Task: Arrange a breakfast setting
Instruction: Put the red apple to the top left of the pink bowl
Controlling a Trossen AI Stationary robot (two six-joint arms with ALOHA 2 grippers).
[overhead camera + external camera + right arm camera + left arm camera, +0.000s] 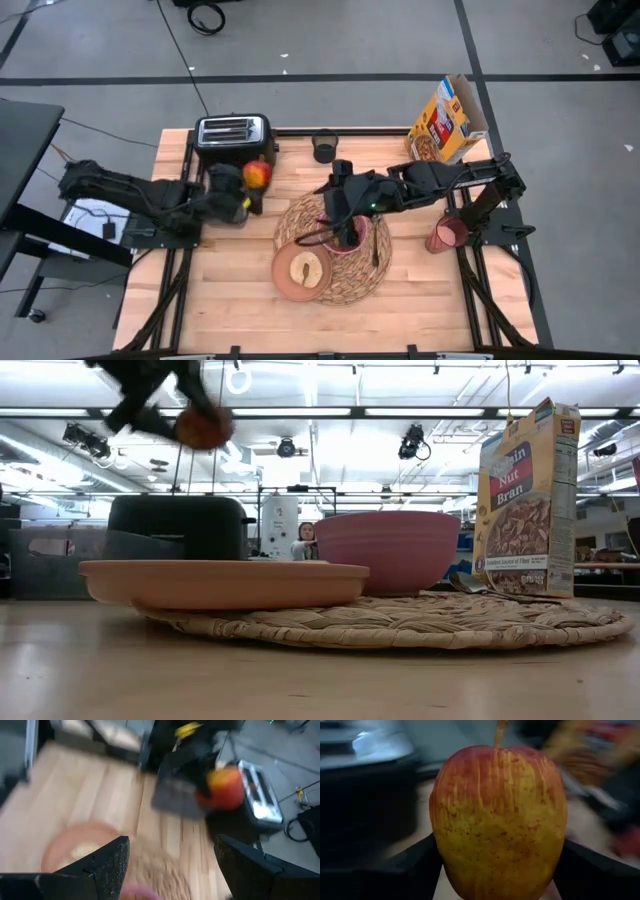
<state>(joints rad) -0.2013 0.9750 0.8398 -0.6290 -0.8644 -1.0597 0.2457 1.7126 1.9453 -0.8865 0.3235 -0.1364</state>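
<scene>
A red and yellow apple (497, 820) hangs in the air near the black toaster (232, 133), with my left gripper (252, 182) shut on it. In the low view the apple (203, 428) is high above the table. My right gripper (170, 865) stands open over the pink bowl (388, 548), with nothing between its fingers. The bowl and the brownish-pink plate (303, 272), which carries a toast slice (303, 267), rest on the round straw placemat (372, 272). A translucent pink cup (447, 235) stands to the right of the mat. My left gripper pinches the apple between its two fingers, one on each side of the apple's lower half (445, 865). The fingers (415, 865) come from the table's left, slanting down. The apple is lifted clear of the table, stem end up in the wrist view.
The yellow and red cereal box (450, 120) stands at the far right, and a small dark cup (325, 147) stands at the far edge. Bare wood lies along the near edge and left of the plate.
</scene>
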